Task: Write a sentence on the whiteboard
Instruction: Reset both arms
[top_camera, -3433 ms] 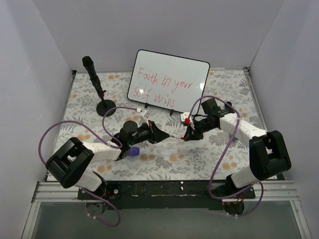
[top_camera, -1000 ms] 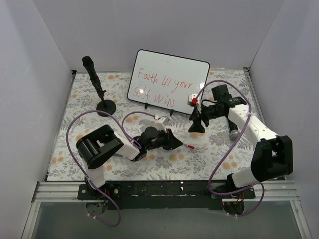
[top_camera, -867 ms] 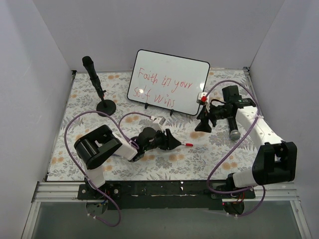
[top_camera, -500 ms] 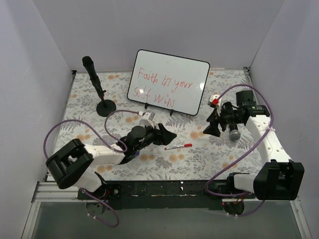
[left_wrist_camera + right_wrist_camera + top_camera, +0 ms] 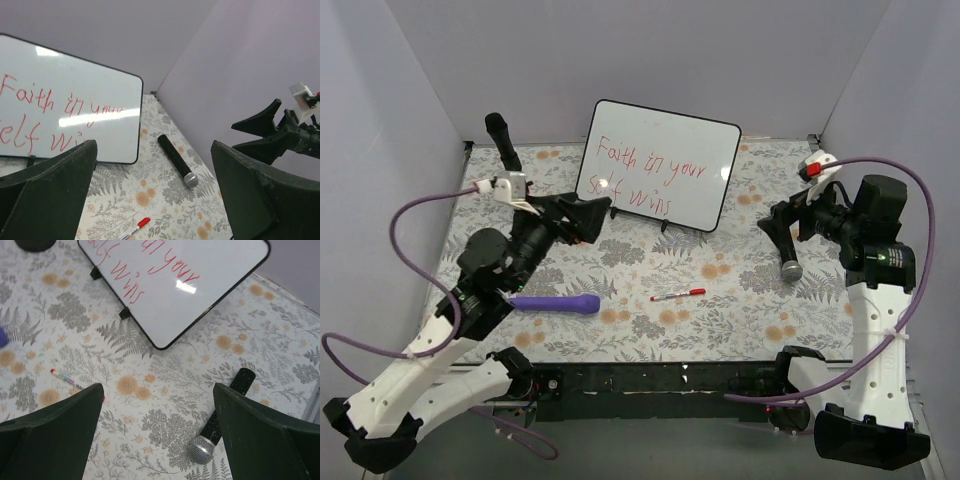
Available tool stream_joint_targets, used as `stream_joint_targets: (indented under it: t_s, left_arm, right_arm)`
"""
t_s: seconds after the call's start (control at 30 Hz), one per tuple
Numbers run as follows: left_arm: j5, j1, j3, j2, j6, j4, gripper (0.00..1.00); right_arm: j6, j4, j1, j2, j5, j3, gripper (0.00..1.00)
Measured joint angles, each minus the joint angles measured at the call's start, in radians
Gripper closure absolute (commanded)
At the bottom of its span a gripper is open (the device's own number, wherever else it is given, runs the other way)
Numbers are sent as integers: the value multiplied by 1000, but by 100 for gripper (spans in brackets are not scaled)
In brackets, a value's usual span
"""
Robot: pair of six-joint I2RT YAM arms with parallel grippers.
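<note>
Flanking floral tabletop [image 5: 740,320], plain pale walls [image 5: 720,60]

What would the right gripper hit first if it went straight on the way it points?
Probably the table, on bare cloth between the marker and the microphone. The right gripper points down at it; depth is hard to judge.

Tilted whiteboard [image 5: 712,155], red two-line sentence [image 5: 660,166]

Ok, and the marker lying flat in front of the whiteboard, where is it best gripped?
Take the marker mid-barrel, coming straight down from above. It lies flat, running roughly left to right with the red cap at the right end, so closing front to back across its thin width should hold it. Nothing crowds it.
</note>
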Motion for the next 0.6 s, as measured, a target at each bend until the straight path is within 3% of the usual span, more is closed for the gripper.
stream_joint_targets:
  t_s: [0.1, 0.27, 0.6]
  left_arm:
    - [-19, 0, 133, -37, 42, -118, 2]
    - [-21, 0, 159, -97, 58, -244, 2]
    - [-9, 0, 159, -99, 44, -349, 2]
  right_arm:
    - [125, 33, -38, -9, 43, 56, 2]
    - [277, 48, -77, -10, 151, 122, 2]
    - [343, 65, -89, -42, 203, 183, 2]
